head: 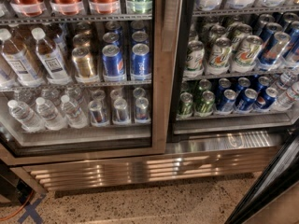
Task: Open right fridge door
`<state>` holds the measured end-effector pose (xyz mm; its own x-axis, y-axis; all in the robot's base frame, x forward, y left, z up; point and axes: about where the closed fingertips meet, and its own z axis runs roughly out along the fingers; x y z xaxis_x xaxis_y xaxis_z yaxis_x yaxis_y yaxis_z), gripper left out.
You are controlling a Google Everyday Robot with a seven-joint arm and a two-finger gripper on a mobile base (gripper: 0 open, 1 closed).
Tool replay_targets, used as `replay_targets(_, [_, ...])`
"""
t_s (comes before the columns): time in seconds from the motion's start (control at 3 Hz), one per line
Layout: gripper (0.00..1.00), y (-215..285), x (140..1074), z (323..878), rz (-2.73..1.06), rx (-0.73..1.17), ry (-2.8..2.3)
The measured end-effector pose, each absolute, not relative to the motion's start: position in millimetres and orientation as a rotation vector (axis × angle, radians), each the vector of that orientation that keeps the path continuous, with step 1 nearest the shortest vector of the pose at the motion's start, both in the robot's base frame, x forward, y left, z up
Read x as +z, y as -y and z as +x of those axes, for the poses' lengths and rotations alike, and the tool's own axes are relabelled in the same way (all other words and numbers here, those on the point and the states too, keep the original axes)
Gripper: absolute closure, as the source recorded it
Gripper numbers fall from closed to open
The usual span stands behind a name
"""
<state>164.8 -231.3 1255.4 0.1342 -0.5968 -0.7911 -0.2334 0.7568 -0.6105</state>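
The camera view looks down at the lower half of the fridge (205, 146), a wide brushed-steel cooler with wire shelves. On the left, the left door (159, 69) is closed, its glass in front of blue Pepsi cans (140, 62) and clear plastic water bottles (46, 113). On the right the compartment appears uncovered: the black gasket frame and the ribbed steel sill are bare, and the green and white cans (219, 55) show without any glass sheen. The right fridge door (268, 181) seems to be the dark slanted band crossing the near right corner, swung out towards the camera; its bar handle is not visible. The gripper is outside the frame, so whether its jaws are spread or pressed together cannot be told.

Judging from this, the opening is largely done. To finish well, the pull should follow the door's arc around its right-hand hinge rather than run straight back, and the base should keep clear of the swinging edge. A smooth round steel bar can slip, so the hold should be square across it.

Below, the slatted base grille (131, 171) is polished steel catching striped light, and the floor (140, 204) is speckled terrazzo, hard and matte
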Motion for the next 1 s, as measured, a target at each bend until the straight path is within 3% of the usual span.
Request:
replay_targets(0.33, [0.0, 286, 1319, 93, -0.609, -0.502, -1.382])
replay_targets(1.0, [0.0, 285, 1331, 76, -0.602, -0.55, -1.368])
